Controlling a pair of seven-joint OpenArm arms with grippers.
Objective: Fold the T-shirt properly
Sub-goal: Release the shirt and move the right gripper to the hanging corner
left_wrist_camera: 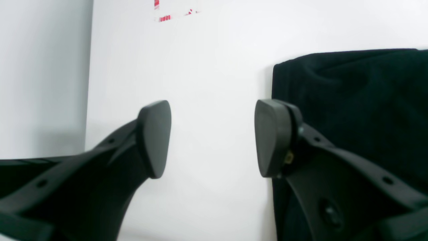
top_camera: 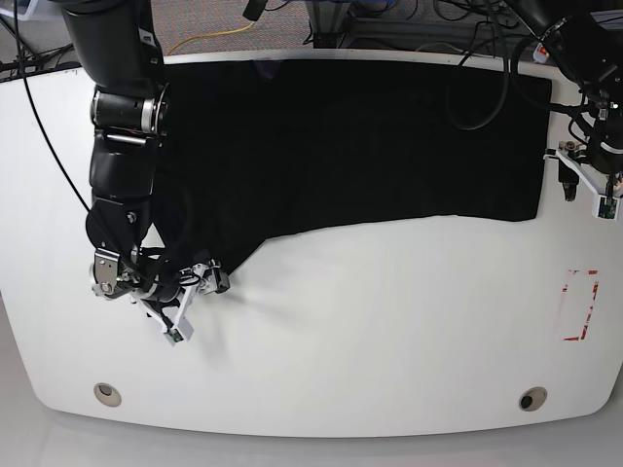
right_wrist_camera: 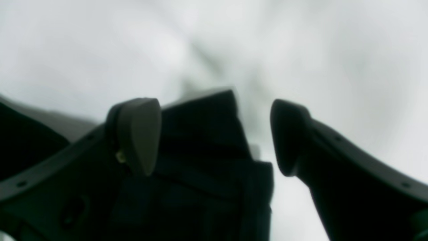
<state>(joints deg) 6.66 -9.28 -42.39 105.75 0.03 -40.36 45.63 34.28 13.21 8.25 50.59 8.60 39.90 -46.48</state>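
Observation:
The black T-shirt [top_camera: 350, 146] lies spread across the far half of the white table [top_camera: 370, 331], its near hem running slantwise down to the left. My right gripper [top_camera: 192, 292] is open at the shirt's near-left corner. In the blurred right wrist view the gripper [right_wrist_camera: 214, 137] is low over dark cloth [right_wrist_camera: 204, 160], and one finger [right_wrist_camera: 138, 134] is above the cloth. My left gripper [top_camera: 585, 185] is open and empty just off the shirt's right edge. In the left wrist view this gripper [left_wrist_camera: 214, 139] is over bare table, with the shirt [left_wrist_camera: 354, 100] beside one finger [left_wrist_camera: 272, 137].
A red tape rectangle [top_camera: 581, 305] marks the table at the near right, and it also shows in the left wrist view [left_wrist_camera: 164, 17]. Two round holes [top_camera: 107, 393] [top_camera: 531, 399] sit near the front edge. Cables [top_camera: 467, 29] hang behind the table's far edge.

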